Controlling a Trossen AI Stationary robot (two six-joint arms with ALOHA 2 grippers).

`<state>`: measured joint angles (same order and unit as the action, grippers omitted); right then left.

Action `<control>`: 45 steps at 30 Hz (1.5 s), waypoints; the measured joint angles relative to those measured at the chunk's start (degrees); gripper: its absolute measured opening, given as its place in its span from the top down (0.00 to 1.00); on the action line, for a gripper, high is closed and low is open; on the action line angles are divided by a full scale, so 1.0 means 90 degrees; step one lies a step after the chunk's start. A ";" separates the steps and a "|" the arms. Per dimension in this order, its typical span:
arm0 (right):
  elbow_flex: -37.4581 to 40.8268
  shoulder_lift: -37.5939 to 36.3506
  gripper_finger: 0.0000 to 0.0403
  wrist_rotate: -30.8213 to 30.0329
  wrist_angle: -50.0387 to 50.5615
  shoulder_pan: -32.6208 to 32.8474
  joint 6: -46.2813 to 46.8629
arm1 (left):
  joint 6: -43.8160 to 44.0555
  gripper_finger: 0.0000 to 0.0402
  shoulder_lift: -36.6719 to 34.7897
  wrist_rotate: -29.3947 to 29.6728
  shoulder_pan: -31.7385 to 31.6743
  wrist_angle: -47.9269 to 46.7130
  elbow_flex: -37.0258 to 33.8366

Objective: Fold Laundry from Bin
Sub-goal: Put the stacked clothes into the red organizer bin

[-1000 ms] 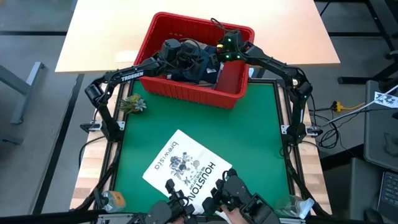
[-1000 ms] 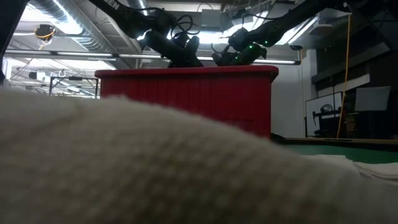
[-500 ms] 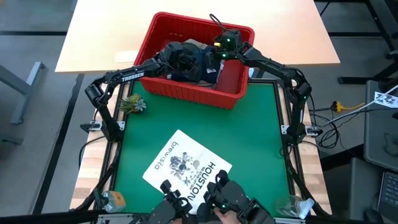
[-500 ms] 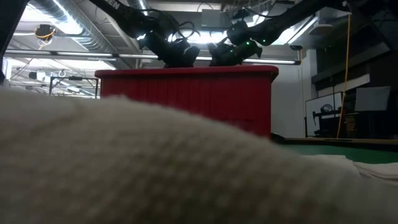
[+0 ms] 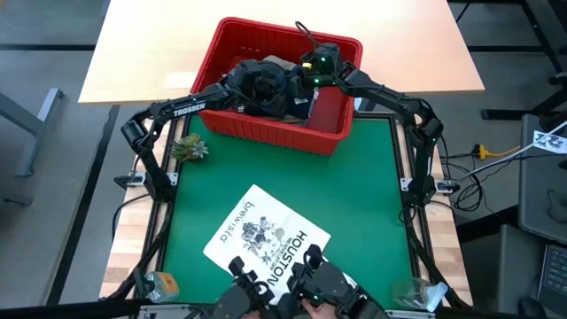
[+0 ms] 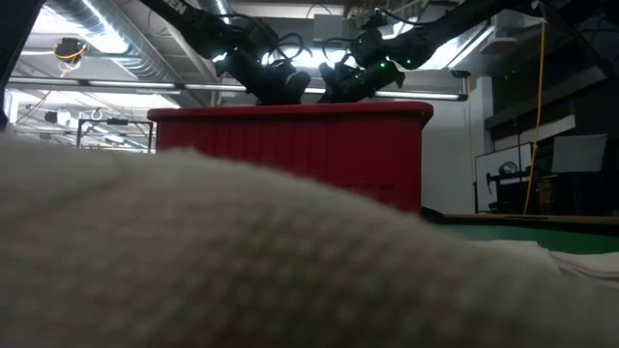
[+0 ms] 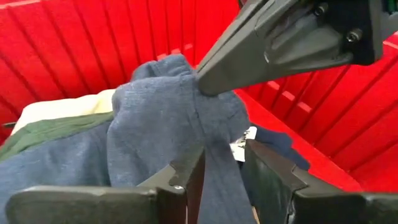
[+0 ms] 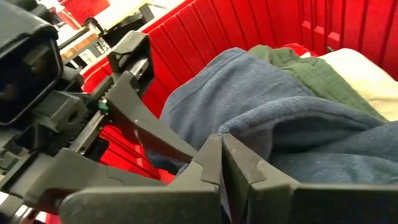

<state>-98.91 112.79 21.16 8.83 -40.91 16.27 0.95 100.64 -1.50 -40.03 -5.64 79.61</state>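
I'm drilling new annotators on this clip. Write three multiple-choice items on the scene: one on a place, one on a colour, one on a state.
1. Where does the white tote bag lie?
A. In the bin
B. On the green mat
C. On the floor

2. What colour is the bin?
A. Red
B. Blue
C. White

3. How is the right gripper?
A. Wide open above the mat
B. Parked outside the bin
C. Shut on the blue garment

Key: 1 B, it lies flat on the mat, near side. 2 A, its walls are red. 3 C, the jaws pinch a blue fold in the right wrist view.
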 joint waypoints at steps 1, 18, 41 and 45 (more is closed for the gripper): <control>0.0000 0.0000 0.99 -0.0009 0.0002 -0.0002 0.0000 | 0.0000 0.73 0.0000 0.0053 0.0000 0.0001 0.0000; -0.0002 0.0000 0.99 0.0304 -0.0133 0.0007 -0.0002 | 0.0071 0.52 0.0047 0.0553 0.0095 0.0191 0.0000; -0.0007 0.0000 0.99 0.0434 -0.0222 0.0007 -0.0010 | 0.0186 0.98 0.0253 0.1003 -0.0400 0.0574 0.0002; -0.0007 0.0000 0.93 0.0431 -0.0193 -0.0002 -0.0010 | 0.0185 0.99 0.0250 0.1037 -0.0506 0.0566 0.0002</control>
<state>-98.98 112.79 25.04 7.09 -40.93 16.19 2.61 102.89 7.84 -44.58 -0.54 79.64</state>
